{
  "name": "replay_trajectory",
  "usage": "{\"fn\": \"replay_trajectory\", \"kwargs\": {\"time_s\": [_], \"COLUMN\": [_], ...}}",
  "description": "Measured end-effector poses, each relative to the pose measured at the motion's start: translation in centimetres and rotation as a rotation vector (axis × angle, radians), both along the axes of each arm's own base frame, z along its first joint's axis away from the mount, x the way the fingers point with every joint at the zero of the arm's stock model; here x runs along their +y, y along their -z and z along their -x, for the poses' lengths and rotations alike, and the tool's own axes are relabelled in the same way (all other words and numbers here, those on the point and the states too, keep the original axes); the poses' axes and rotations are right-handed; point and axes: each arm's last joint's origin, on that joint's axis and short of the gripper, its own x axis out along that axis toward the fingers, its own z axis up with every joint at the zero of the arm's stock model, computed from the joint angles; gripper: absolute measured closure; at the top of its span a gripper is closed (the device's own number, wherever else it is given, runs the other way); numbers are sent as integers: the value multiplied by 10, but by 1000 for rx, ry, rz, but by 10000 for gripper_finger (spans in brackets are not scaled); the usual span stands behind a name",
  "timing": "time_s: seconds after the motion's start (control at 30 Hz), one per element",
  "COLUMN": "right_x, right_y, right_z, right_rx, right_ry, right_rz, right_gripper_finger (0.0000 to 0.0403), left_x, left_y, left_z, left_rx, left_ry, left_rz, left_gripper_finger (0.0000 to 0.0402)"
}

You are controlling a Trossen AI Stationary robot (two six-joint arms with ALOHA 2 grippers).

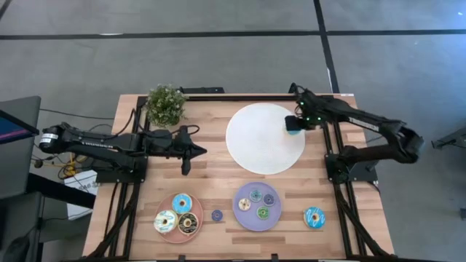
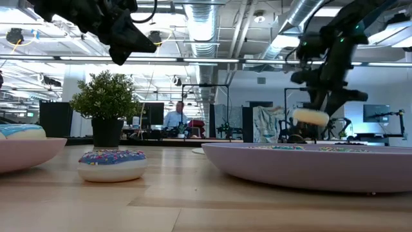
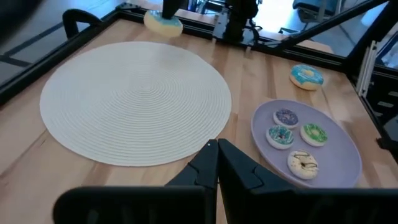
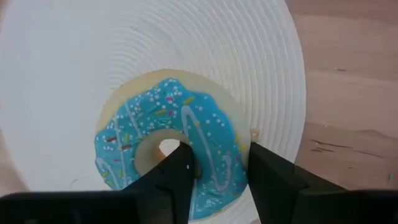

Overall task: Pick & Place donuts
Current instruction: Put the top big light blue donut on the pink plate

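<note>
My right gripper (image 1: 293, 124) is shut on a larger blue-iced donut (image 4: 168, 143) over the right edge of the flat white plate (image 1: 266, 138). The low view shows this donut (image 2: 311, 116) above the table. My left gripper (image 1: 188, 153) is shut and empty, left of the white plate, raised off the table. Three larger donuts lie on the pink plate (image 1: 172, 233). Several tiny donuts lie on the purple plate (image 1: 240, 217). Another blue donut (image 1: 314, 217) and a tiny purple donut (image 1: 217, 215) rest flat on the wood. My right gripper holds the blue donut by one side of its ring (image 4: 214, 165). One finger (image 4: 180, 171) stands in the hole and the other (image 4: 267, 177) outside the rim. The fingers come from above, pointing down. The donut lies level, icing up, lifted clear above the white plate.
A small potted plant (image 1: 166, 104) stands at the far left of the table, behind my left arm. Black frame rails run along the table's left, right and far sides. Bare wood shows between the white plate and the two near plates.
</note>
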Motion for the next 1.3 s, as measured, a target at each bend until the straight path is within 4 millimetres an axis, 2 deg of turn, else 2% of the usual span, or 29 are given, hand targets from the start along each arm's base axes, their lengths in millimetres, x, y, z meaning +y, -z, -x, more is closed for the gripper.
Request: {"fn": "replay_trajectory", "kwargs": {"time_s": [0.33, 0.53, 0.77, 0.93, 1.1, 1.3], "right_x": [33, 52, 70, 84, 106, 135], "right_y": [-30, -37, -39, -38, -45, -51], "right_z": [10, 7, 1, -9, -23, -47], "right_rx": [-118, -152, -168, -186, -305, -449], "right_ry": [-113, -215, -338, -443, -529, -571], "right_rz": [82, 99, 99, 103, 125, 164], "right_gripper_finger": [274, 274, 274, 274, 274, 274], "left_x": [-5, -25, -54, -78, -104, -108], "left_y": [0, 1, 13, 17, 12, 15], "left_z": [-1, -10, -22, -32, -48, -43], "left_rx": [-10, -55, -78, -114, -94, -42], "left_ry": [-25, -43, -84, -102, -49, 28], "left_rz": [9, -24, 3, 40, -32, -67], "left_gripper_finger": [401, 401, 401, 401, 401, 401]}}
